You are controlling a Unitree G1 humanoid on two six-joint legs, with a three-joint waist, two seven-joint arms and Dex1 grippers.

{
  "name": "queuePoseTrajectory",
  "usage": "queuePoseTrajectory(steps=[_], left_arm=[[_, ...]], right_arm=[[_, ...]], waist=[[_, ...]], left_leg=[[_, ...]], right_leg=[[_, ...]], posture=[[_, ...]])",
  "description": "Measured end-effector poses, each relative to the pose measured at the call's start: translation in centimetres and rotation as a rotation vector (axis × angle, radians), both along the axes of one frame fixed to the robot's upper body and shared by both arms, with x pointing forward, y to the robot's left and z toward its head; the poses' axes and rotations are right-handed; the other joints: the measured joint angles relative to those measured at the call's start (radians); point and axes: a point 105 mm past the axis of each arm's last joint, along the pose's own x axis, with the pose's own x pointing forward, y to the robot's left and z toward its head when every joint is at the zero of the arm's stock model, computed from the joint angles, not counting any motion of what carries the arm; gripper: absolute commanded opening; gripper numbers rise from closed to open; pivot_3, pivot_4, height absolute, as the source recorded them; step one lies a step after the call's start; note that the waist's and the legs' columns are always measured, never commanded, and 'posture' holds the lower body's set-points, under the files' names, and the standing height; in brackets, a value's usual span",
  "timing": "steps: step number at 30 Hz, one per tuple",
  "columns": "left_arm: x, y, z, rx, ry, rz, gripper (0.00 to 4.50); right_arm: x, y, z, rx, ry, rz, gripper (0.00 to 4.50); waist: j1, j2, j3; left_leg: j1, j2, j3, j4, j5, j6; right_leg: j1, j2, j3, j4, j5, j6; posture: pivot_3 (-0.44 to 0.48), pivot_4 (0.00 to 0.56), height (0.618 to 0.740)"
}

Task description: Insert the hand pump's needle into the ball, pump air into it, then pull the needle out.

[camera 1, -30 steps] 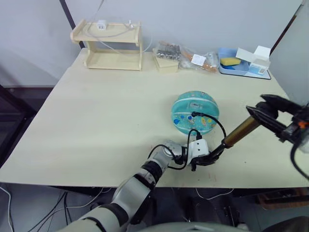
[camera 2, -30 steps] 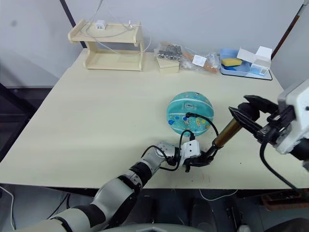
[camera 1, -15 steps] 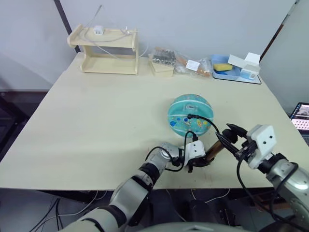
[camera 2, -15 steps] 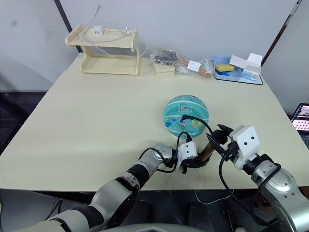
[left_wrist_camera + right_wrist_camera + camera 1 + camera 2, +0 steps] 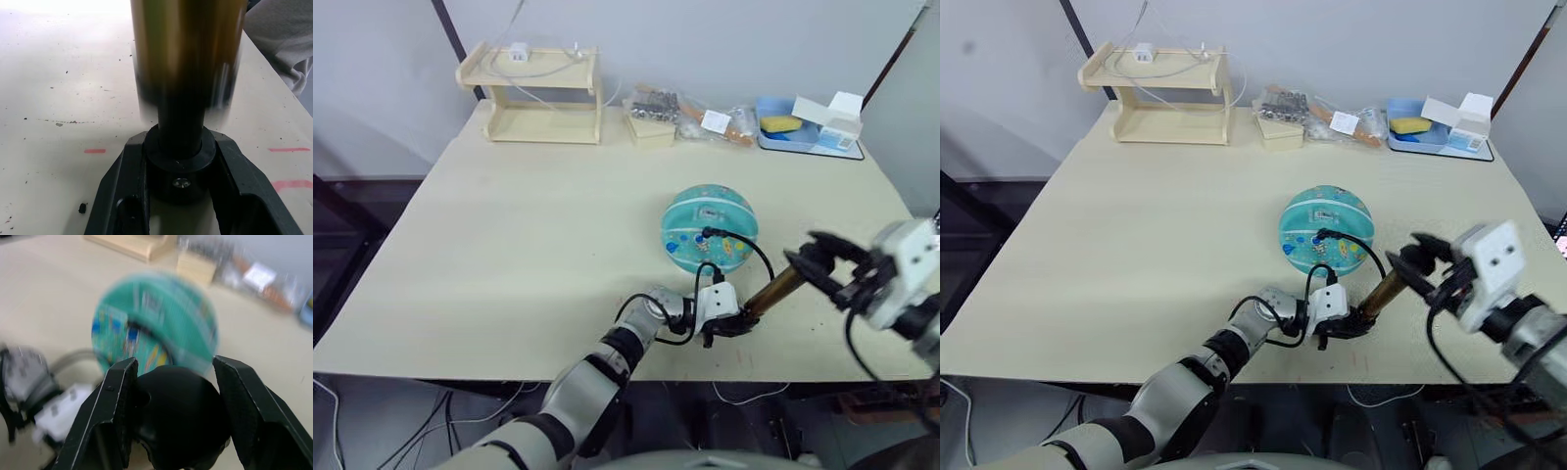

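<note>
The teal ball (image 5: 709, 228) rests on the table right of centre. The hand pump (image 5: 771, 293) lies tilted near the front edge, its amber cylinder (image 5: 188, 49) rising toward the right. My left gripper (image 5: 726, 326) is shut on the pump's black bottom cap (image 5: 181, 166). My right gripper (image 5: 809, 262) is shut on the black handle (image 5: 176, 423) at the upper end. The thin black hose (image 5: 759, 257) loops from the base up to a small fitting (image 5: 706, 233) on the ball's front. The needle itself is hidden where the fitting meets the ball.
A wooden shelf rack (image 5: 530, 93) stands at the far left back. A small wooden box (image 5: 651, 127), plastic bags (image 5: 717, 121) and a blue tray (image 5: 803, 135) with a sponge and a white carton line the back edge. The table's front edge (image 5: 636, 370) runs just below the pump.
The right gripper pushed the handle in toward the cylinder, then drew it partway back out. The head camera shifted and returned. Left gripper, ball and hose stayed put.
</note>
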Motion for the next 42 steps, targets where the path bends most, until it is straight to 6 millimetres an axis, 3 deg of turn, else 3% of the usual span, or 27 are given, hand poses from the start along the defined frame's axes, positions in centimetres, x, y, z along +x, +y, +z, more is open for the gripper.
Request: queuePoseTrajectory(steps=[1,6,9,12,16,20,21,23,27,35,40,42], left_arm=[[0.1,-0.1,0.2,-0.007,-0.012,-0.002,1.09],[0.1,-0.1,0.3,-0.010,-0.018,0.001,1.09],[0.1,-0.1,0.3,-0.011,-0.020,0.000,1.09],[0.1,-0.1,0.2,-0.006,-0.020,0.000,1.09],[0.1,0.4,-0.4,0.010,-0.009,0.017,1.09],[0.3,1.0,-0.9,0.025,0.000,0.042,1.09],[0.3,1.2,-1.1,0.030,0.004,0.049,1.09],[0.4,1.3,-1.1,0.030,0.004,0.050,1.09],[0.4,1.6,-1.2,0.035,0.010,0.053,1.09],[0.4,1.6,-1.2,0.035,0.013,0.054,1.09],[0.2,0.6,-0.5,0.008,0.005,0.027,1.09],[0.1,0.3,-0.2,-0.002,0.005,0.011,1.09]], right_arm=[[-0.5,-0.2,3.5,-0.004,-0.046,0.015,1.94],[-1.7,0.2,7.4,0.001,-0.090,0.038,1.94],[-1.7,0.2,7.4,0.014,-0.068,0.023,1.94],[-1.6,-0.1,6.8,0.060,-0.078,0.000,1.94],[-0.6,-0.6,3.6,0.108,-0.065,-0.056,1.94],[0.3,0.5,-0.4,0.102,-0.036,-0.048,1.94],[0.6,1.0,-2.7,0.102,-0.004,-0.041,1.94],[0.7,1.4,-3.7,0.090,0.010,-0.030,1.94],[1.5,2.3,-8.3,0.099,0.072,-0.020,1.94],[1.3,2.4,-7.8,0.058,0.047,0.006,1.94],[1.1,1.0,-4.8,0.012,0.071,0.005,1.94],[1.0,0.5,-1.8,-0.003,0.037,0.022,1.94]], waist=[[0.000,0.005,0.005],[0.000,0.008,0.010],[0.000,0.007,0.011],[0.001,0.004,0.010],[-0.005,-0.002,-0.003],[-0.010,-0.010,-0.012],[-0.011,-0.015,-0.017],[-0.012,-0.016,-0.018],[-0.012,-0.017,-0.024],[-0.010,-0.012,-0.026],[-0.001,0.005,-0.013],[0.001,0.011,-0.011]], left_leg=[[0.000,-0.001,0.001,0.001,0.000,0.001],[0.000,-0.001,0.001,0.002,0.000,0.001],[0.000,-0.001,0.002,0.003,0.000,0.001],[0.000,-0.001,0.001,0.003,0.000,0.001],[0.005,0.002,0.001,0.003,-0.001,0.001],[0.014,0.010,-0.001,0.002,-0.001,0.001],[0.019,0.015,-0.001,-0.001,-0.001,0.000],[0.020,0.019,0.000,-0.001,-0.001,0.000],[0.021,0.021,0.000,-0.002,-0.001,0.000],[0.019,0.021,0.002,-0.002,-0.002,-0.002],[0.014,0.016,0.006,-0.002,-0.002,-0.002],[0.004,0.007,0.006,-0.001,-0.002,-0.002]], right_leg=[[0.000,0.000,0.001,0.000,0.000,0.000],[0.000,0.000,0.002,0.002,0.000,0.000],[0.000,0.000,0.002,0.002,0.000,0.000],[0.001,0.001,0.001,0.002,0.000,0.001],[0.004,0.004,0.002,0.002,-0.002,0.001],[0.008,0.010,0.002,0.002,-0.005,0.001],[0.011,0.013,0.002,0.002,-0.005,0.001],[0.011,0.014,0.002,0.002,-0.005,0.000],[0.010,0.016,0.000,0.002,-0.004,-0.001],[0.008,0.015,0.001,0.002,-0.004,-0.003],[0.005,0.009,0.003,-0.001,-0.002,-0.005],[-0.004,0.006,0.003,0.000,0.000,-0.008]], posture=[[0.000,0.150,0.740],[0.000,0.150,0.740],[0.000,0.150,0.740],[0.000,0.150,0.740],[0.000,0.150,0.740],[0.000,0.150,0.740],[0.000,0.150,0.740],[0.000,0.150,0.740],[0.000,0.150,0.740],[0.000,0.150,0.740],[0.000,0.150,0.740],[0.000,0.150,0.740]])
